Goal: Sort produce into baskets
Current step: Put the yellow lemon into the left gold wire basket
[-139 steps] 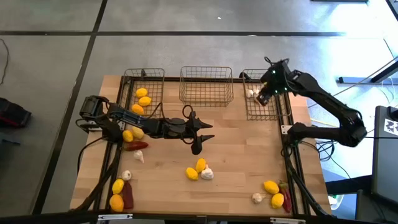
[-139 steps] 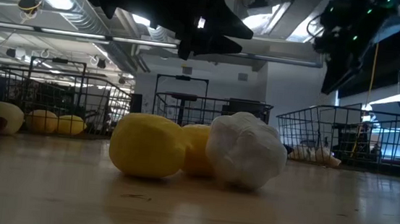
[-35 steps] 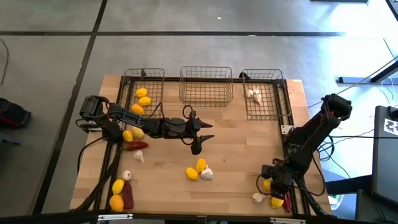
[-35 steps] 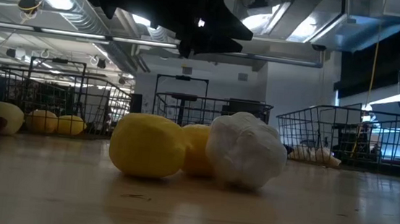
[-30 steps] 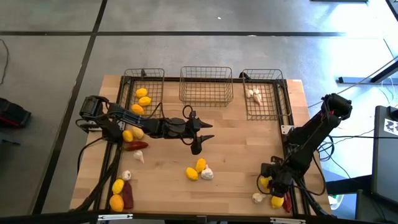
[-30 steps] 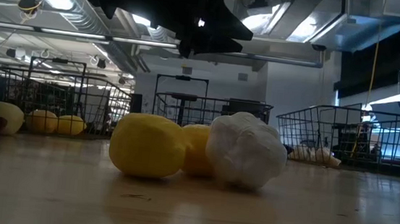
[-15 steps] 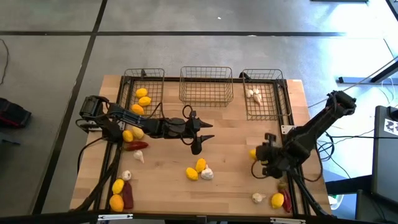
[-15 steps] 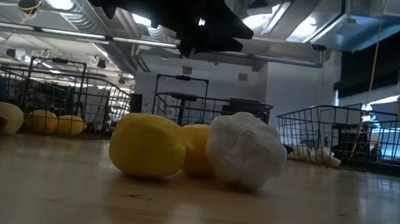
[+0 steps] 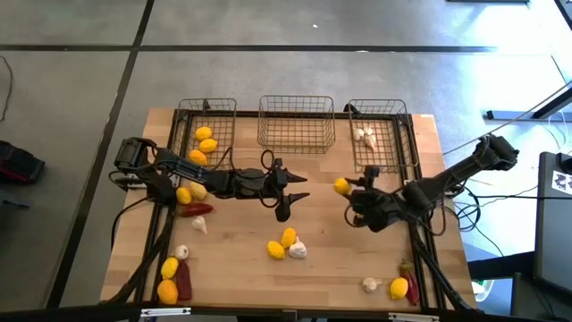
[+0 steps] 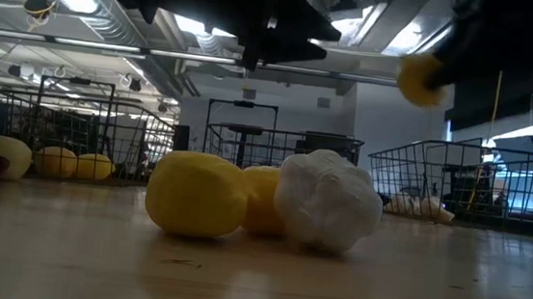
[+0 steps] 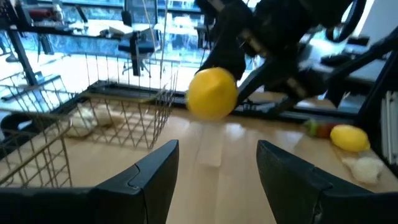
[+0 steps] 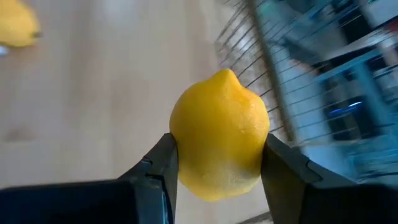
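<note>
Carrying a lemon [image 9: 341, 186] clamped between its two fingers, the right gripper [image 9: 350, 190] hangs above the bare wood in front of the right-hand basket [image 9: 379, 136], which holds garlic bulbs [image 9: 365, 135]; a second ago it was low at the table's near right corner, where one lemon [image 9: 399, 288], a garlic bulb [image 9: 370, 284] and a chili pepper [image 9: 410, 271] remain. No writing or label can be read anywhere. The left gripper [image 9: 288, 190] has not moved: it hovers over the table's middle, fingers parted and empty, facing the carried lemon. Below it lie two lemons [image 9: 282, 244] touching a garlic bulb [image 9: 297, 250]. The left basket [image 9: 206, 139] holds three lemons, the middle basket [image 9: 297, 122] none. More produce lies along the table's [image 9: 340, 241] left edge.
</note>
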